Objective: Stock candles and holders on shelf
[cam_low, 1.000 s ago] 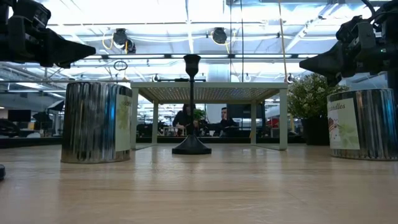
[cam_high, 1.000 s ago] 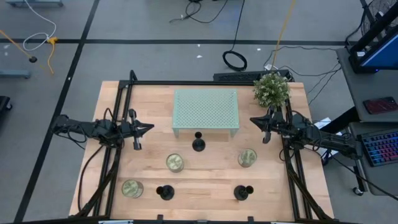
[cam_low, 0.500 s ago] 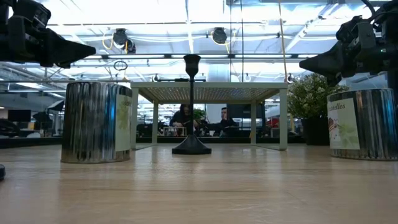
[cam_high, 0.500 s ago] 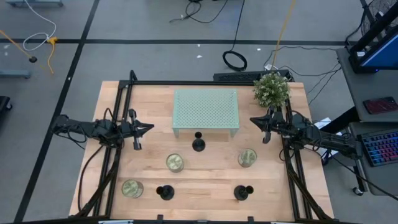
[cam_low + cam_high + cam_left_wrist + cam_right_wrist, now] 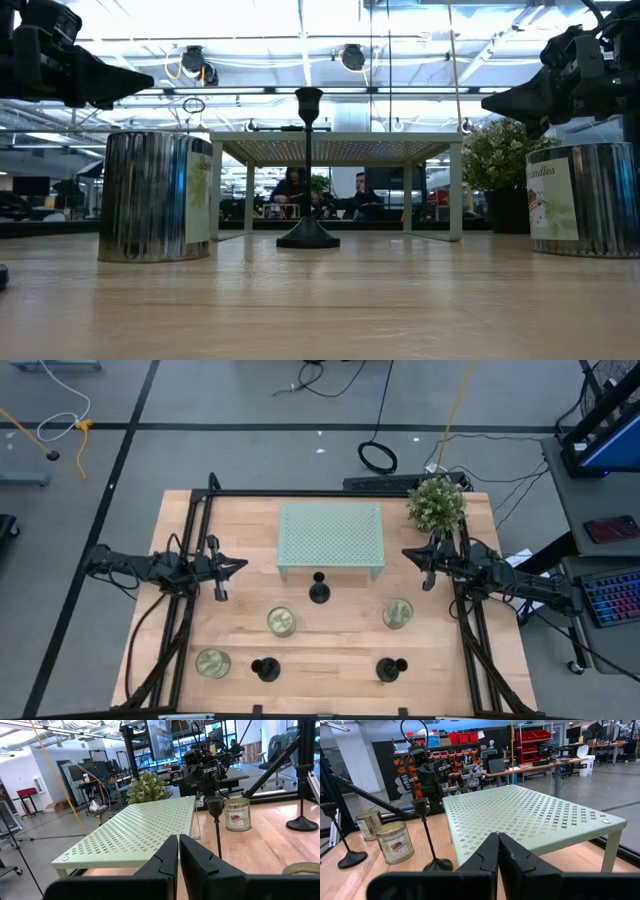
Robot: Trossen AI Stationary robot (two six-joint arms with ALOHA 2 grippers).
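Both grippers, left (image 5: 240,566) and right (image 5: 407,554), fingers closed, empty. Candle (image 5: 281,622) at shelf's (image 5: 330,532) 7 o'clock: heavy, slick metal tin, so grip across body. Holder (image 5: 319,591): light, tippy; pinch stem.

Left gripper (image 5: 177,851): two dark fingers pressed together, tips meeting, nothing between them.
Shelf (image 5: 132,832): mint-green perforated top, directly ahead of the fingertips, stretching away; bare.
Holder (image 5: 216,820): black, upright, thin stem with cup top, just beyond the fingertips at the shelf's front edge.
Candle (image 5: 237,814): metal tin with label, just beside that holder, farther off.
Second holder (image 5: 303,817): disc base and stem, well off to the side.
Plant (image 5: 148,787): bushy, past the shelf's far end.
Right arm (image 5: 202,765): dark, facing this way beyond the shelf.
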